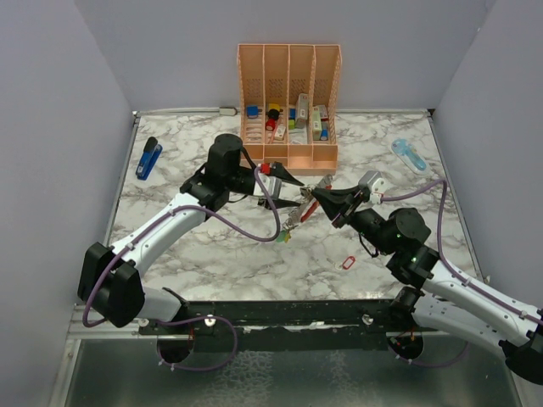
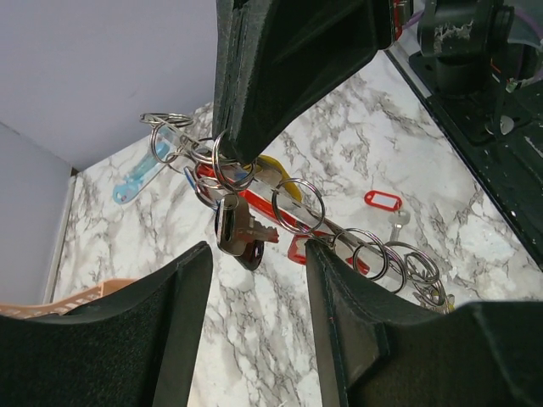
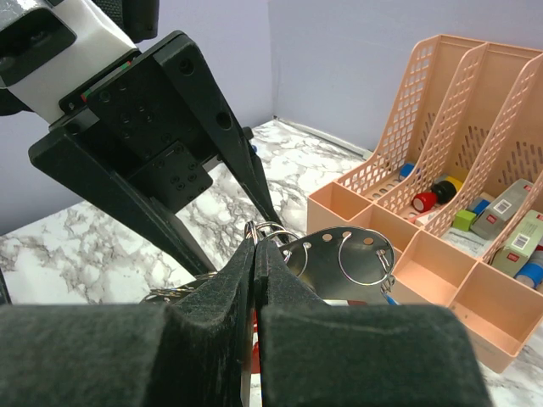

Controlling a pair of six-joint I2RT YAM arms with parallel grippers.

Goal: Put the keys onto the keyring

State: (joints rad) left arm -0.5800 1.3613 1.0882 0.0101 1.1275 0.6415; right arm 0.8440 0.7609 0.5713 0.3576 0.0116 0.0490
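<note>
Red keyring (image 2: 253, 199) hangs in front of the organiser (image 1: 288, 93), my right gripper (image 3: 256, 246) clamped on its split rings (image 2: 222, 163), I think. My left gripper (image 2: 257, 250), parted and nearer me than the organiser, should square onto the dangling key (image 2: 231, 225).

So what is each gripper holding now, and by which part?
The right gripper is shut on the keyring, pinching it among the wire rings at its end. The left gripper is open and holds nothing.
</note>
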